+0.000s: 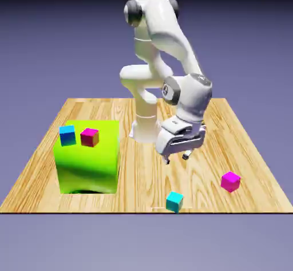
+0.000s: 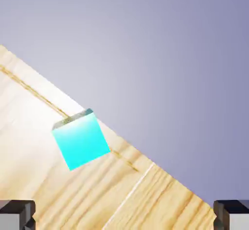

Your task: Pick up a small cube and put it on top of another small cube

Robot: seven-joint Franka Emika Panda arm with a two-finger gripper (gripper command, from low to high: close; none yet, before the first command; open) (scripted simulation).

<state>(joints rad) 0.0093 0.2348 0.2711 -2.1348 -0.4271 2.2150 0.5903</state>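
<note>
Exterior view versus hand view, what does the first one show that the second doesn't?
Only exterior: the magenta cube, the green block with the blue cube and crimson cube, and the arm.
Only hand: nothing extra, just a closer look.
Both: the teal cube, the wooden table and the open gripper's fingertips.
</note>
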